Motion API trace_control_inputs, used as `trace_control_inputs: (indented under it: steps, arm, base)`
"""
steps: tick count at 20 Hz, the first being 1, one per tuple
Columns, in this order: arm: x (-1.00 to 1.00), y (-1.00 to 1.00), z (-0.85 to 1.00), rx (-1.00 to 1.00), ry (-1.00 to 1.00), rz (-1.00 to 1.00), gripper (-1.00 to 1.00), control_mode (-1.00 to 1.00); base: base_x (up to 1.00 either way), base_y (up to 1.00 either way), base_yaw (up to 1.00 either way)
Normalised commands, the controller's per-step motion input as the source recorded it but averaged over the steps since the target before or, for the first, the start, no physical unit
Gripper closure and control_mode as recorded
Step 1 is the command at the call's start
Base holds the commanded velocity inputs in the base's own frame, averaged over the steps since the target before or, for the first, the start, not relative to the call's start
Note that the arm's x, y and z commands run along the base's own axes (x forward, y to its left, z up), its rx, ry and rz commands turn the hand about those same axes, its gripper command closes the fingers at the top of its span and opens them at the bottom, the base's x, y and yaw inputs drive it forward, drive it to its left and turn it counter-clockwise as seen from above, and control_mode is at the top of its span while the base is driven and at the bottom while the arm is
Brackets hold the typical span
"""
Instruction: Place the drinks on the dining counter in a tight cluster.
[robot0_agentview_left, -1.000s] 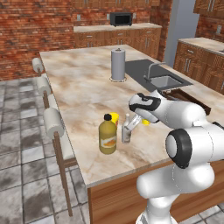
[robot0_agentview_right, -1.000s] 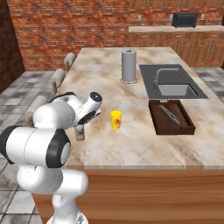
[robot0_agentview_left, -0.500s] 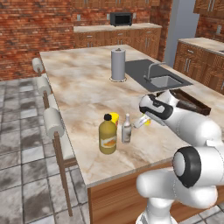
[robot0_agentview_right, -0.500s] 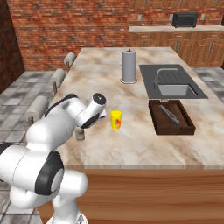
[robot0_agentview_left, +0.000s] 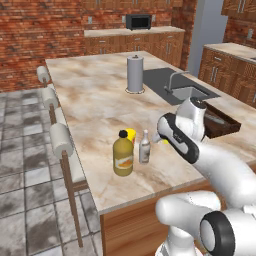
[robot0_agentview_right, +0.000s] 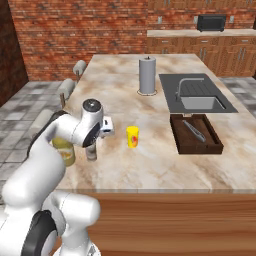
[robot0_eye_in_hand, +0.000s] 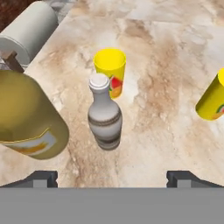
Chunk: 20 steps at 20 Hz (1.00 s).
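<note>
On the dining counter a fat amber-yellow juice bottle with a black cap stands upright. A slim grey-brown bottle with a pale cap stands close to its right, a small gap between them. My gripper hangs just right of the grey-brown bottle, open and holding nothing. In the hand view the grey-brown bottle is centred ahead of the gripper, well clear of the fingertips, with the juice bottle at the left. From the right base, my arm partly covers the juice bottle beside the grey-brown bottle.
A yellow cup stands just behind the bottles and another to the side. Farther along the counter are a paper towel roll, an inset sink and a wooden tray. Stools line the left edge.
My open gripper has drawn back from the grey-brown bottle, which stays upright beside the juice bottle. The arm has swung away to the right in the left base view.
</note>
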Motion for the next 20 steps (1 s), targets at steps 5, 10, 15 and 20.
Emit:
trace_control_inputs:
  steps: [5, 10, 15, 20]
  arm:
    - [-0.65, 0.0, 0.41, -0.01, -0.01, -0.12, -1.0, -1.0]
    - [-0.71, 0.13, 0.48, 0.0, -0.01, -0.01, -1.0, -1.0]
    - [-0.69, 0.24, 0.57, 0.0, -0.05, 0.0, -1.0, -1.0]
    - [-0.6, 0.1, 0.42, -0.01, -0.01, -0.01, -1.0, -1.0]
  base:
    - [0.0, 0.0, 0.0]
    - [0.0, 0.0, 0.0]
    - [0.0, 0.0, 0.0]
    - [0.0, 0.0, 0.0]
